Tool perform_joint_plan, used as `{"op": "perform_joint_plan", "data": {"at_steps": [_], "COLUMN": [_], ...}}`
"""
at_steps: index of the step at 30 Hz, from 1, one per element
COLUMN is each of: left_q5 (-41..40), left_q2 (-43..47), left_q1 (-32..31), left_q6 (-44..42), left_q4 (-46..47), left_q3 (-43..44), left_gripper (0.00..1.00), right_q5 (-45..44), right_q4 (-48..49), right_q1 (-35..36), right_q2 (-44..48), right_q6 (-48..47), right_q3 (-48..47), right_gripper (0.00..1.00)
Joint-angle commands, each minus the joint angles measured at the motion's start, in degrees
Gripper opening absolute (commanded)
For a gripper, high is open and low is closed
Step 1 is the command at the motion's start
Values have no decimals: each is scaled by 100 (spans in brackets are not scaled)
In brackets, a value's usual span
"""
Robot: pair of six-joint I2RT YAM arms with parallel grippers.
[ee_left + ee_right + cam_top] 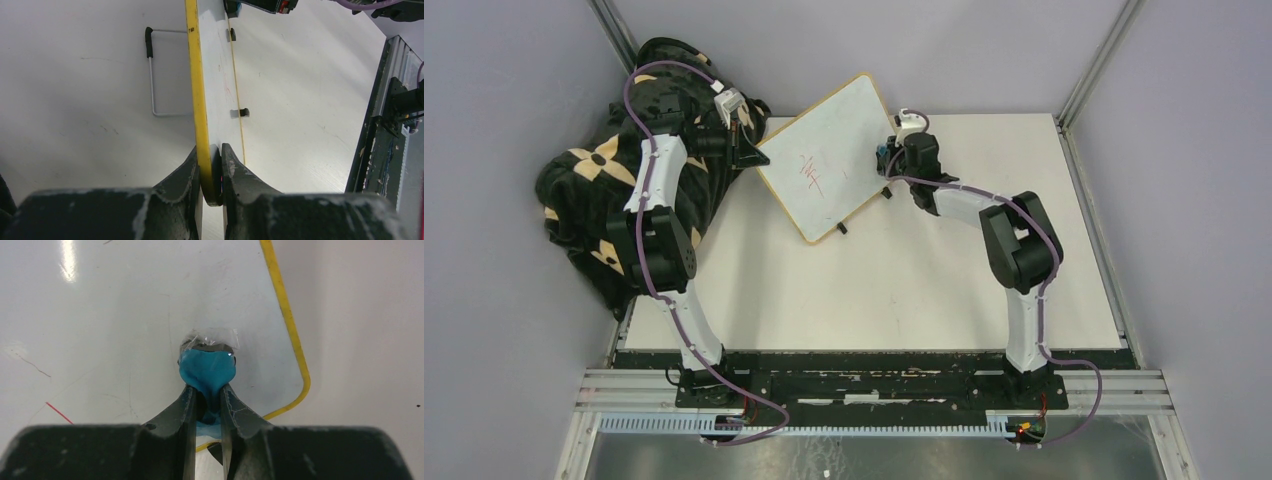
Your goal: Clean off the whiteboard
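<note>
The board (824, 170) stands tilted at the table's (874, 290) far side, probably light and stiff but tippy (thin frame, small feet). Left gripper (210, 151) clamps its frame edge, a sound hold. Right gripper (208, 389) pinches a soft blue eraser (207, 367) at its face, red marks (809, 178) unwiped.

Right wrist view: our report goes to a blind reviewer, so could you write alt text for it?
The right gripper clamps a soft blue eraser, its dark tip aimed at the whiteboard near a rounded corner of its yellow frame. Thin red strokes show at lower left.
</note>
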State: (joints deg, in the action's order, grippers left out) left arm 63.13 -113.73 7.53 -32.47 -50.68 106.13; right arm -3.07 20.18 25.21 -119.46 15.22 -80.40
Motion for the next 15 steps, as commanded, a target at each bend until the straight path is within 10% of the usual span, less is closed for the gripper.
{"op": "perform_joint_plan", "data": {"at_steps": [1, 15], "left_q5": [-172, -163], "left_q2": [-76, -49], "left_q1": [-265, -285], "left_q6": [-621, -638], "left_q4": [-134, -127], "left_q3": [-125, -204], "left_gripper": [3, 3], "right_q5": [224, 456], "right_q4": [62, 96], "right_q1": [406, 1378], "right_q2": [139, 20], "right_q6": [82, 268], "right_q3": [-41, -568], "right_gripper": [1, 1]}}
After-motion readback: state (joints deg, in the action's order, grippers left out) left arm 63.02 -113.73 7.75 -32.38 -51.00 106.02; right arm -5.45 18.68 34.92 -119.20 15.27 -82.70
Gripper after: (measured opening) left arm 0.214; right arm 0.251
